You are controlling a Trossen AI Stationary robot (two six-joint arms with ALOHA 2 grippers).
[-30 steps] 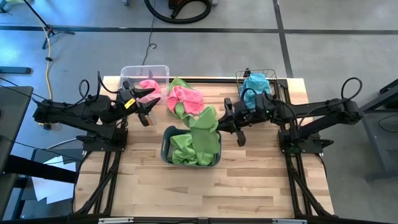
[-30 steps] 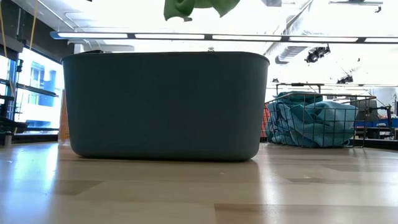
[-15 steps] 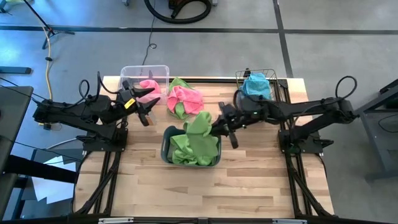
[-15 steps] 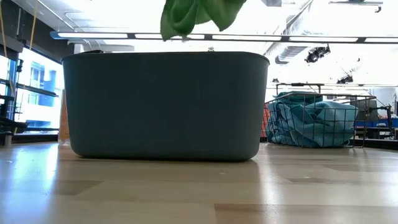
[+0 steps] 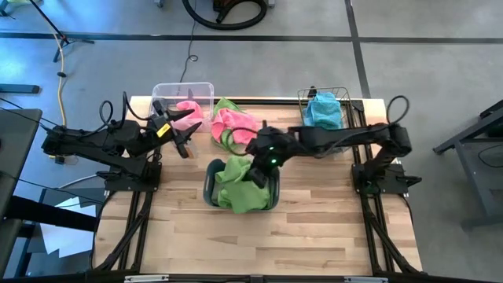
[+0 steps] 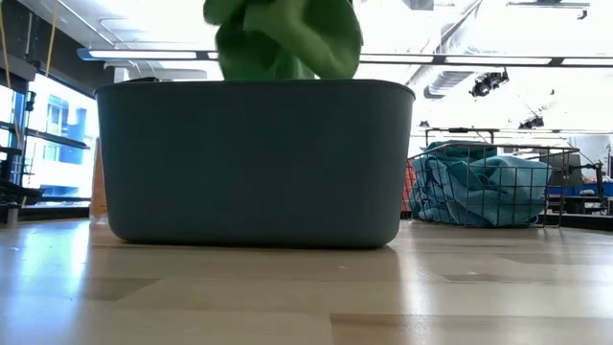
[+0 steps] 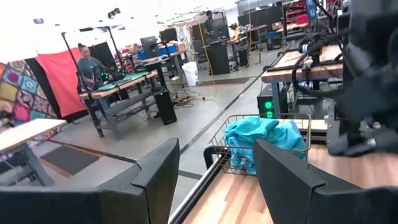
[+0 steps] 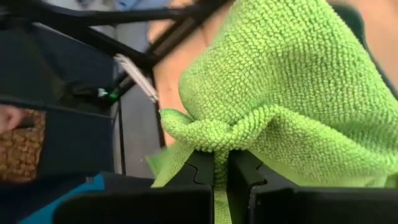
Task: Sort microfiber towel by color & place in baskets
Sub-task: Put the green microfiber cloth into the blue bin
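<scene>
My right gripper [image 5: 255, 173] hangs over the grey-blue tub [image 6: 254, 163], shut on a green microfiber towel [image 5: 236, 169]. The towel's lower part [image 6: 287, 43] dips to the tub's rim, above other green towels [image 5: 244, 196] inside. My left gripper [image 5: 189, 135] waits open and holds nothing, beside the clear bin [image 5: 182, 93], which has a pink towel [image 5: 187, 108] in it. More pink towels [image 5: 234, 124] lie over a green one [image 5: 224, 104] on the table behind the tub. A blue towel [image 5: 322, 108] fills the wire-mesh basket [image 5: 343, 100]. My right gripper pinches a bunched fold of the green towel [image 8: 214, 146] between its two fingers [image 8: 200, 171]; several layers are gathered there. The fingers come slanting down from the table's right side. The towel hangs below them, slack, its lower part reaching into the tub.
The clear bin stands at the far left and the wire-mesh basket [image 6: 479, 187] at the far right, with the tub [image 5: 211, 189] in the middle. Bare wood [image 5: 259, 244] lies between the tub and the near edge. People stand at benches in the room beyond.
My right gripper has gone toward the table's left and down over the tub, rolling its wrist, still shut on the green towel. The towel, which hung clear above the tub, has come down to the tub's rim and bunched up.
</scene>
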